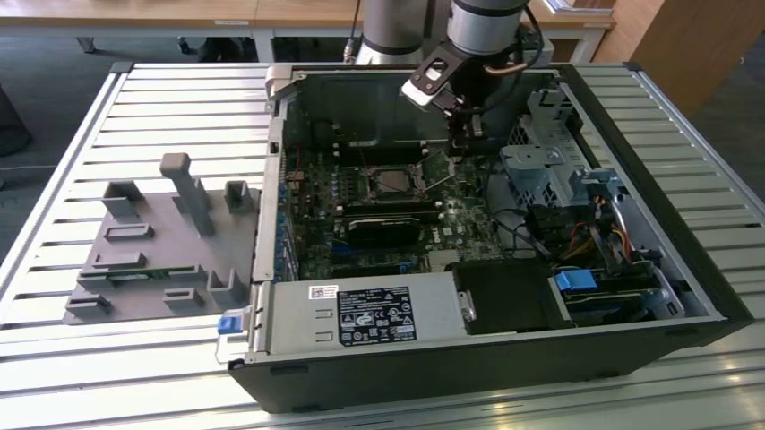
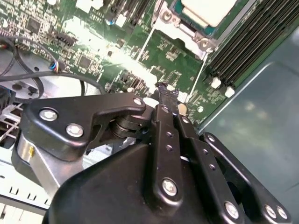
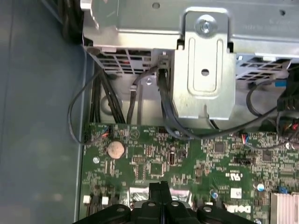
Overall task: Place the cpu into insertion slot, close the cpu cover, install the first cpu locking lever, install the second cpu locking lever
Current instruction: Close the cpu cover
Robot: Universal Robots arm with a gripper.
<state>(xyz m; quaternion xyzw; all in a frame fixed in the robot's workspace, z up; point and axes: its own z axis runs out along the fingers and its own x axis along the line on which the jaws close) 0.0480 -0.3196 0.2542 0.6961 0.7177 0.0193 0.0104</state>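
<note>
Nearest me in the exterior view is the labelled power supply (image 1: 358,313) of an open computer case (image 1: 478,376), which lies on a slatted bench (image 1: 179,98) beside a grey fixture (image 1: 156,242). The claw (image 1: 464,143) hangs low over the motherboard (image 1: 358,224), just to the exterior view's right of the insertion slot (image 1: 389,184), where a thin lever (image 1: 440,182) stands tilted up.

In the second wrist view the claw (image 2: 166,93) has its black fingers pressed together with nothing seen between them. Beyond the tips, the cpu (image 2: 208,9) sits in its socket, with the silver cpu cover (image 2: 186,29) along its edge.

In the first wrist view the claw (image 3: 159,186) points at green board near a coin cell (image 3: 116,149), below a metal bracket (image 3: 203,70) and black cables (image 3: 168,112).
</note>
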